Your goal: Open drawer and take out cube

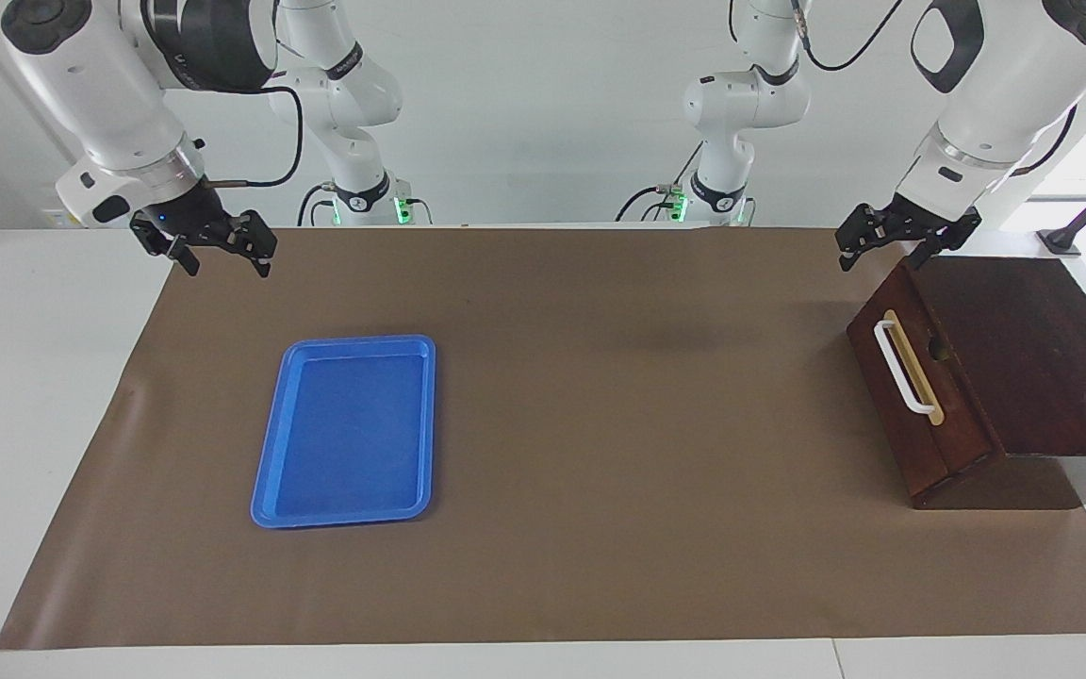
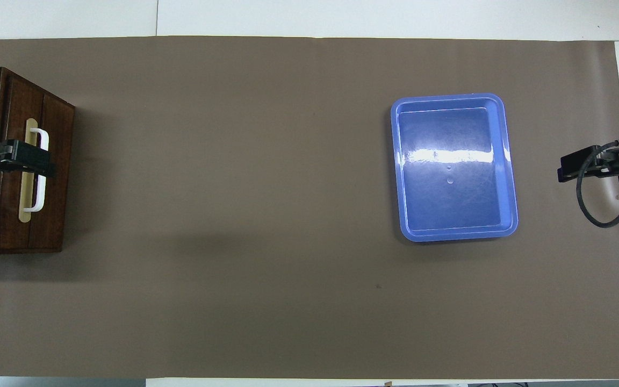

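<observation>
The drawer (image 1: 953,401) is shut in its dark wooden box (image 1: 1033,349) at the left arm's end of the table, its white bar handle (image 1: 903,368) facing the table's middle. The cube is hidden. My left gripper (image 1: 885,256) hangs open in the air over the box's handle side; in the overhead view the left gripper (image 2: 35,160) covers the handle (image 2: 38,183) of the drawer (image 2: 57,188). My right gripper (image 1: 227,267) waits open and empty over the mat's edge at the right arm's end, as the right gripper (image 2: 573,166) also shows from overhead.
A flat blue tray (image 1: 347,429) lies empty on the brown mat (image 1: 600,424) toward the right arm's end; from above the tray (image 2: 452,183) sits beside the right gripper. Bare white table borders the mat.
</observation>
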Tool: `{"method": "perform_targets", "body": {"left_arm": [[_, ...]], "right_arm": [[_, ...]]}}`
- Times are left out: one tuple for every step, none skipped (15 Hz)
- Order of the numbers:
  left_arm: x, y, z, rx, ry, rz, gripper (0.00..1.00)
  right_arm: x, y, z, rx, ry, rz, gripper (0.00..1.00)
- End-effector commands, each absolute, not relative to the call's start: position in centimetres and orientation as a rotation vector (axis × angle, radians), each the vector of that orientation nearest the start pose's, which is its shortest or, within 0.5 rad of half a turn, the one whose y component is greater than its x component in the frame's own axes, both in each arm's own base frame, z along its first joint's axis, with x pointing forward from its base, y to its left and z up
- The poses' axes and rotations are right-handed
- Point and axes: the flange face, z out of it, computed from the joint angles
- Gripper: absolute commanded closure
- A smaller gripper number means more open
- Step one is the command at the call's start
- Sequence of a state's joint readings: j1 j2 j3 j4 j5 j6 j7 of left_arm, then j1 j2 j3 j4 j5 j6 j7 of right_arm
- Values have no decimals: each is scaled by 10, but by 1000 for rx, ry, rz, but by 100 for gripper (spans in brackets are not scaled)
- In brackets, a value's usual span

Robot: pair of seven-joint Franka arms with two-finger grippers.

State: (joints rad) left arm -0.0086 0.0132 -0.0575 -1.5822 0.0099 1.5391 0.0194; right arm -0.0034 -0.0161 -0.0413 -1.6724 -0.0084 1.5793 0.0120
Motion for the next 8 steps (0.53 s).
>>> {"method": "perform_targets", "body": {"left_arm": [[557,-37,610,-3129,115,67,0],[557,-36,611,-3129,115,64,0],[558,-45,608,-3119,148,66,0],[559,-45,605,-3111,154,51,0],[561,-48,600,-3090,168,9,0],[563,-49,592,-3038,192,-32,0],[564,-55,582,-2972,234,-45,0],[570,-65,572,-2893,294,-71,0]], "right_arm": [[546,-30,589,-3136,70,135,0],[546,-30,589,-3136,70,135,0],[546,-30,589,-3136,70,135,0],[546,-30,589,-3136,70,135,0],[546,-30,589,-3136,72,135,0],[546,-32,589,-3136,77,135,0],[546,-32,588,-3136,77,137,0],[546,-32,587,-3136,77,140,0]]}}
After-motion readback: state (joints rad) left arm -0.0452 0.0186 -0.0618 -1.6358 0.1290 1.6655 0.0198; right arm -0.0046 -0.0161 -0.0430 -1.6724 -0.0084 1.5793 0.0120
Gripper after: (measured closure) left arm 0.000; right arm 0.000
